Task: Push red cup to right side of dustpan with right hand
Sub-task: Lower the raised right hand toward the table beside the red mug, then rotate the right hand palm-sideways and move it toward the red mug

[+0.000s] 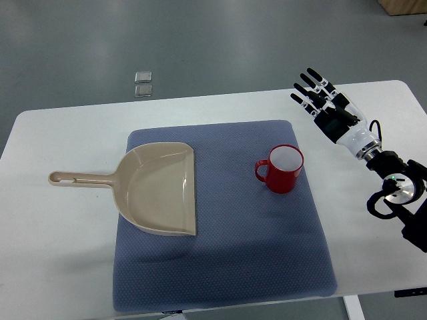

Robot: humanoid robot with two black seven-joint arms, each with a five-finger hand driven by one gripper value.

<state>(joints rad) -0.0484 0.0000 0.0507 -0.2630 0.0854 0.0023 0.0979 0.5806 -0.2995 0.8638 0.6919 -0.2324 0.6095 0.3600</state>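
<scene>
A red cup (283, 169) with a white inside stands upright on the blue mat (253, 253), its handle pointing left. A beige dustpan (160, 190) lies on the mat's left part, its handle reaching left onto the white table, its open mouth facing right toward the cup. My right hand (320, 97) is raised over the table's far right, up and to the right of the cup and apart from it. Its fingers are spread and hold nothing. The left arm is out of view.
The white table (60, 267) carries the mat. Two small clear squares (143, 83) lie on the grey floor beyond the table's far edge. A gap of mat separates the dustpan's mouth from the cup.
</scene>
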